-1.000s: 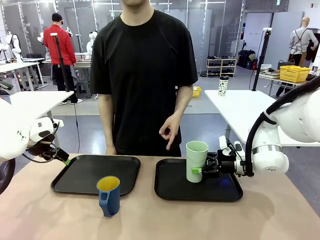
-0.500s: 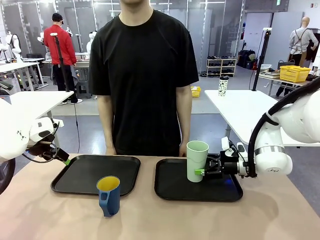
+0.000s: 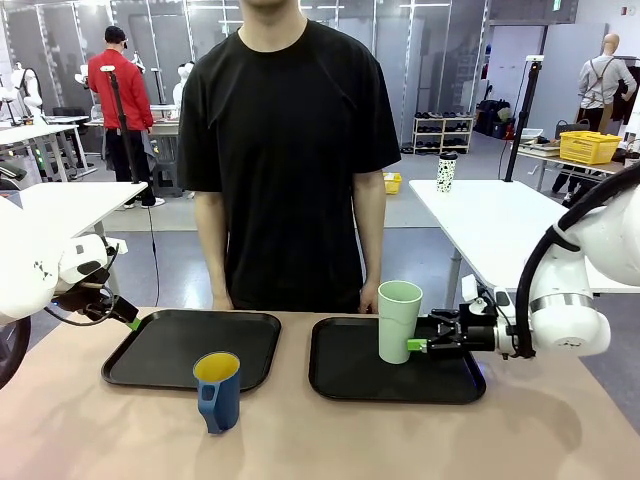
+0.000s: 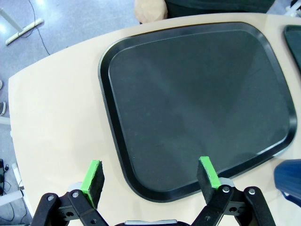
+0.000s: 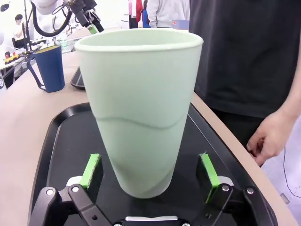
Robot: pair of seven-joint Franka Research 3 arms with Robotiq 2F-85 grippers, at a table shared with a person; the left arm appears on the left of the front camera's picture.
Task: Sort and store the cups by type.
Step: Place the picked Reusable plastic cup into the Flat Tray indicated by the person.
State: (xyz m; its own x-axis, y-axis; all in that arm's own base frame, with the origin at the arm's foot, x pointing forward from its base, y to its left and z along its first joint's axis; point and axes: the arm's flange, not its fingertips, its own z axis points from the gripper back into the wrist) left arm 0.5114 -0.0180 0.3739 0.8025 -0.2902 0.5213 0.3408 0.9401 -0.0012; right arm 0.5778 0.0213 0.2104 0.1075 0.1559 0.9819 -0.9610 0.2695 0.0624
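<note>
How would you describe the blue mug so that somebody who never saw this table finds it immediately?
Two black trays lie side by side on the tan table. At the near edge of the left tray, on the tabletop, stands the mug. It is dark blue with a handle and a yellow inside, unlike the taller pale green tumbler without handle on the right tray.

We find the left tray (image 3: 190, 345) bare and open from above; the blue mug (image 3: 218, 390) stands on the desk (image 3: 330, 440) just before its near rim. On the right tray (image 3: 345, 365) the mint tumbler (image 3: 398, 322) stands between the right gripper's (image 5: 149, 160) spread fingers (image 5: 92, 170), with gaps on either side. A person's hand (image 5: 265, 136) hangs by the desk's far edge.
</note>
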